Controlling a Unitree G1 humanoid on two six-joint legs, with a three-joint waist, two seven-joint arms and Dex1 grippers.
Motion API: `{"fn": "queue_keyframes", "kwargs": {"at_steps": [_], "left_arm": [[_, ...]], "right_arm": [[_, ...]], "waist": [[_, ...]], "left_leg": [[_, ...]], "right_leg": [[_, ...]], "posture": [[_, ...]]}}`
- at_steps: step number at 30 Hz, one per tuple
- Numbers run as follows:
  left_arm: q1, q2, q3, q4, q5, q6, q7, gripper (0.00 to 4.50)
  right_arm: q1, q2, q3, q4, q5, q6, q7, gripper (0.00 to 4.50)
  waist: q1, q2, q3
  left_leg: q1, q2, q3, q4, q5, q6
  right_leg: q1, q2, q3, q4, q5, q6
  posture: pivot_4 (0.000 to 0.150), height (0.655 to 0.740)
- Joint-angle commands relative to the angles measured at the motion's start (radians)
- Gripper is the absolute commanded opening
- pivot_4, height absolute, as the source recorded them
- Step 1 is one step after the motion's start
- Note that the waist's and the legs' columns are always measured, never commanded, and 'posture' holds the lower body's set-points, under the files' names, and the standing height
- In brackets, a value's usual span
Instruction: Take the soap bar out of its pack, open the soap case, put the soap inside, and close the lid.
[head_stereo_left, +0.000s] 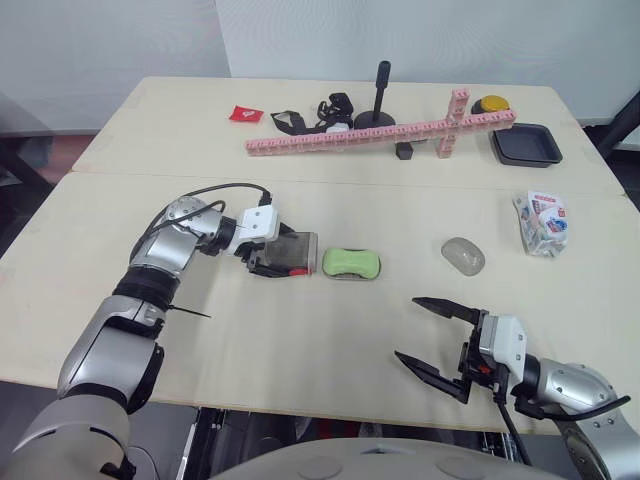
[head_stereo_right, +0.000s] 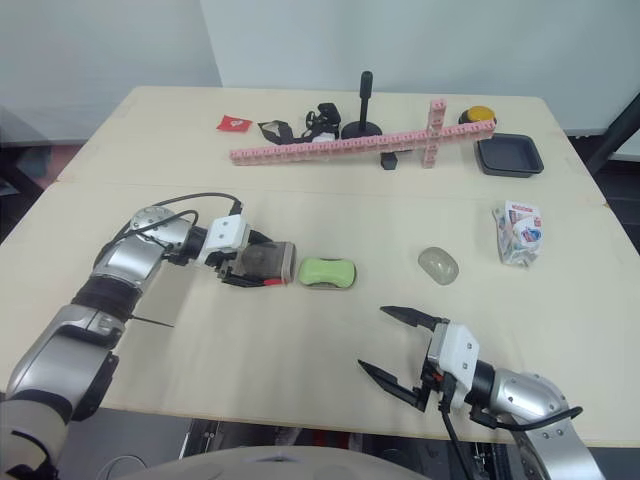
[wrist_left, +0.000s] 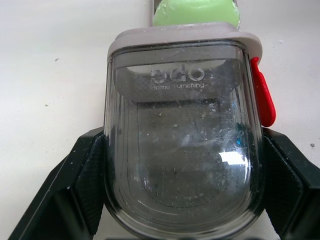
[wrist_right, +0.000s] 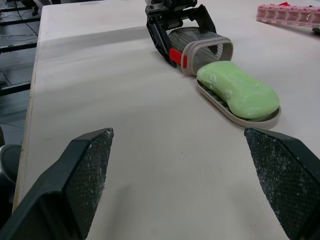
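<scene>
A green soap bar (head_stereo_left: 351, 262) lies on the shallow base of the soap case (wrist_right: 216, 98) in the middle of the near table. Right beside it, on its side, is the clear case cover (head_stereo_left: 292, 252) with a red latch (wrist_left: 263, 97), its open mouth facing the soap. My left gripper (head_stereo_left: 272, 257) is shut on that cover, one finger (wrist_left: 75, 185) pressed against each side. My right gripper (head_stereo_left: 406, 327) hovers open and empty near the table's front edge, to the right of the soap. The crumpled soap pack (head_stereo_left: 541, 222) lies at the far right.
A small translucent lump (head_stereo_left: 463, 255) sits between the soap and the pack. The back table holds a long row of pink blocks (head_stereo_left: 380, 132), a black tray (head_stereo_left: 526, 145), a black stand (head_stereo_left: 381, 100), a yellow button (head_stereo_left: 490, 104), black straps (head_stereo_left: 320, 115) and a red packet (head_stereo_left: 245, 114).
</scene>
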Motion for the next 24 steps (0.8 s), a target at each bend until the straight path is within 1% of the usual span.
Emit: {"fn": "queue_keyframes", "kwargs": {"at_steps": [1, 5, 7, 10, 13, 14, 16, 18, 21, 24], "left_arm": [[-0.006, 0.007, 0.012, 0.004, 0.000, -0.012, 0.001, 3.48], [0.001, 0.024, 0.034, -0.001, -0.015, -0.025, 0.001, 3.48], [0.011, 0.039, 0.049, -0.017, -0.035, -0.042, -0.013, 3.48], [0.038, 0.067, 0.059, -0.069, -0.065, -0.049, -0.045, 3.48], [0.086, 0.101, 0.063, -0.142, -0.080, -0.050, -0.066, 3.48], [0.100, 0.107, 0.066, -0.163, -0.089, -0.041, -0.069, 3.48], [0.124, 0.112, 0.074, -0.205, -0.112, -0.010, -0.075, 3.48], [0.145, 0.114, 0.080, -0.254, -0.132, 0.034, -0.076, 3.48], [0.167, 0.120, 0.076, -0.297, -0.139, 0.061, -0.072, 3.48], [0.202, 0.123, 0.060, -0.335, -0.137, 0.076, -0.070, 3.48]], "right_arm": [[0.007, -0.014, -0.012, -0.041, 0.016, -0.005, 0.001, 4.50], [0.004, -0.052, -0.022, -0.058, 0.015, -0.011, 0.028, 4.50], [-0.016, -0.092, -0.027, -0.070, 0.005, -0.007, 0.049, 4.50], [-0.088, -0.132, -0.041, -0.096, 0.042, 0.084, 0.028, 4.50], [-0.251, -0.182, -0.021, -0.080, 0.055, 0.205, 0.031, 4.50], [-0.351, -0.190, 0.005, -0.027, 0.041, 0.251, 0.040, 4.50], [-0.503, -0.193, 0.048, 0.048, 0.022, 0.326, 0.050, 4.50], [-0.622, -0.196, 0.093, 0.090, 0.005, 0.403, 0.061, 4.50], [-0.706, -0.205, 0.140, 0.112, -0.013, 0.459, 0.092, 4.50], [-0.824, -0.201, 0.246, 0.154, -0.077, 0.519, 0.133, 4.50]], "waist": [[0.000, 0.000, 0.000], [0.000, 0.000, 0.000], [-0.004, 0.000, 0.000], [-0.013, 0.000, 0.000], [-0.016, 0.000, 0.000], [-0.017, 0.000, 0.000], [-0.021, 0.000, 0.000], [-0.016, 0.000, 0.000], [-0.006, 0.000, 0.000], [-0.010, 0.001, 0.000]], "left_leg": [[0.000, 0.000, 0.000, 0.000, 0.000, 0.000], [0.000, 0.000, 0.000, 0.000, 0.000, 0.000], [0.000, 0.000, 0.000, 0.000, 0.000, 0.000], [0.000, 0.000, 0.000, 0.000, 0.000, 0.000], [0.001, 0.001, 0.000, 0.000, 0.000, 0.000], [0.001, 0.001, 0.000, 0.000, 0.000, 0.000], [0.002, 0.001, 0.000, 0.000, 0.000, 0.000], [0.002, 0.001, 0.000, 0.000, 0.001, 0.000], [0.001, 0.001, -0.002, 0.000, 0.001, 0.001], [-0.001, 0.001, -0.001, -0.001, 0.000, 0.001]], "right_leg": [[0.000, 0.000, 0.000, 0.000, 0.000, 0.000], [0.000, 0.000, 0.000, 0.000, 0.000, 0.000], [0.000, 0.000, 0.000, 0.000, 0.000, 0.000], [0.000, 0.000, 0.000, 0.000, 0.000, 0.001], [0.000, 0.000, 0.000, 0.000, 0.001, 0.001], [0.000, 0.000, -0.001, 0.000, 0.001, 0.001], [0.001, 0.000, -0.001, 0.001, 0.000, 0.000], [0.001, 0.000, -0.002, 0.001, 0.000, 0.000], [0.000, 0.000, -0.005, 0.002, 0.000, -0.001], [-0.002, -0.001, -0.007, 0.004, 0.000, -0.001]], "posture": [[0.150, 0.7330], [0.150, 0.7330], [0.150, 0.7330], [0.150, 0.7330], [0.150, 0.7330], [0.150, 0.7330], [0.150, 0.7330], [0.150, 0.7330], [0.150, 0.7330], [0.150, 0.7330]]}}
